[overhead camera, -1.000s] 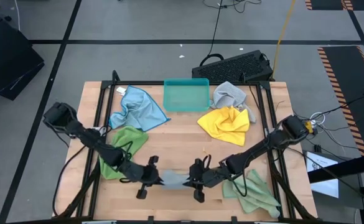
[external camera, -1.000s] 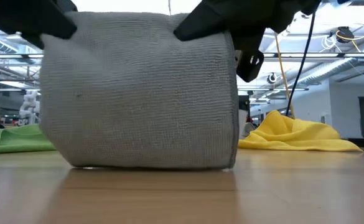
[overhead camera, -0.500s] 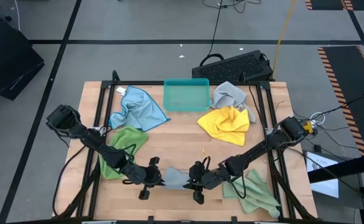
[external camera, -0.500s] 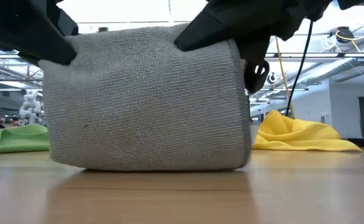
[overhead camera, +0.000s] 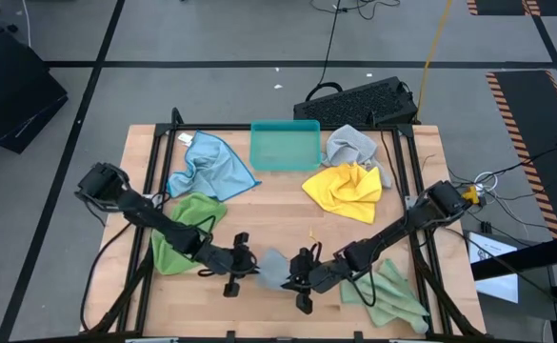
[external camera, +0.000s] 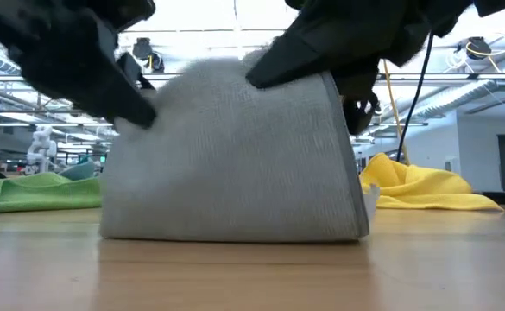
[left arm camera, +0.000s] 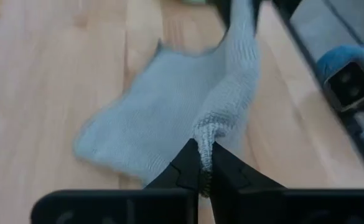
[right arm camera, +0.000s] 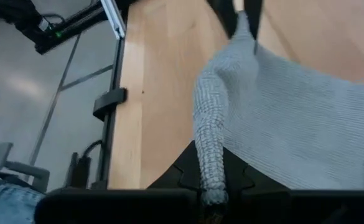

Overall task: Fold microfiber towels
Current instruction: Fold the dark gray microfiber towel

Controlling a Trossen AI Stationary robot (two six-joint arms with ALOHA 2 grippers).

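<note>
Both your end effectors, left (overhead camera: 243, 268) and right (overhead camera: 297, 279), pinch one grey towel (overhead camera: 270, 269) near the surface's (overhead camera: 278, 210) front edge.

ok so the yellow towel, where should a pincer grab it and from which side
Judging by its pose, take the yellow towel at the pointed corner near the table's middle, coming in from that open side. It lies crumpled, and that corner lies flat on bare wood, while its far edge sits close to a grey towel. Both pincers are busy holding another grey one.
</note>
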